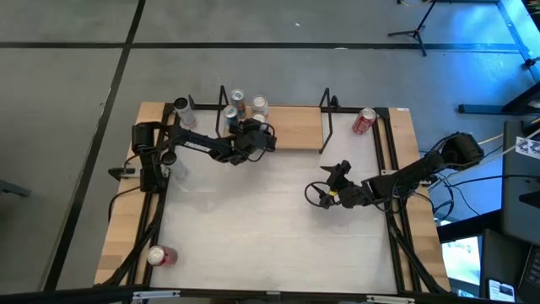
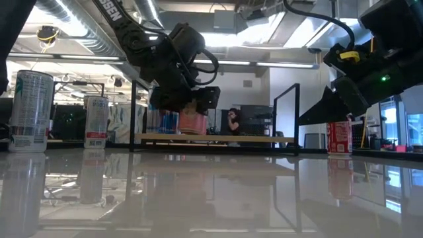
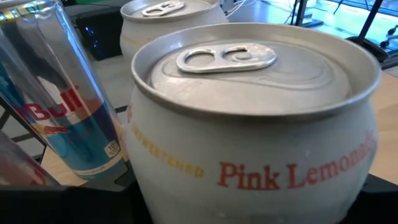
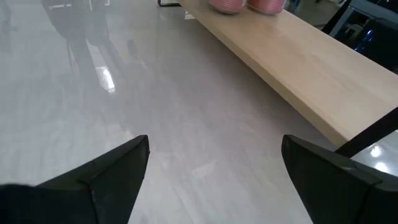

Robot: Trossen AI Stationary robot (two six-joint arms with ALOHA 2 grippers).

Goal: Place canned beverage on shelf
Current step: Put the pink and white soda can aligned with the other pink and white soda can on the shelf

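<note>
left end effector is over the left part of the shelf, clamped around a pale "pink lemonade" can. the left wrist view shows that can filling the frame, upright, pull tab up. low view shows the end effector low at the shelf board with the can in its grip; whether the can base is resting on the board or just above it, cannot tell. on the shelf beside it: a slim blue-and-silver can and another pale can behind, both close, so little room either side.

right end effector hangs over the bare worktop mid-right, fingers wide apart, holding nothing; the right wrist view shows the worktop, the shelf edge and two cans on the shelf. it waits.

other cans off the shelf: red one just outside the shelf's right end loop, one standing at the worktop's front-left corner, one at the back left.

handling, my judgement: aluminium can, probably full so moderately heavy, stiff when sealed but the thin wall dents if squeezed hard. smooth, rounded sides look slippery. best hold is across the mid-body on the straight wall, not the tapered shoulder or rim. keep it upright; release only once the base sits flat, and back out straight to avoid knocking the neighbours.
</note>
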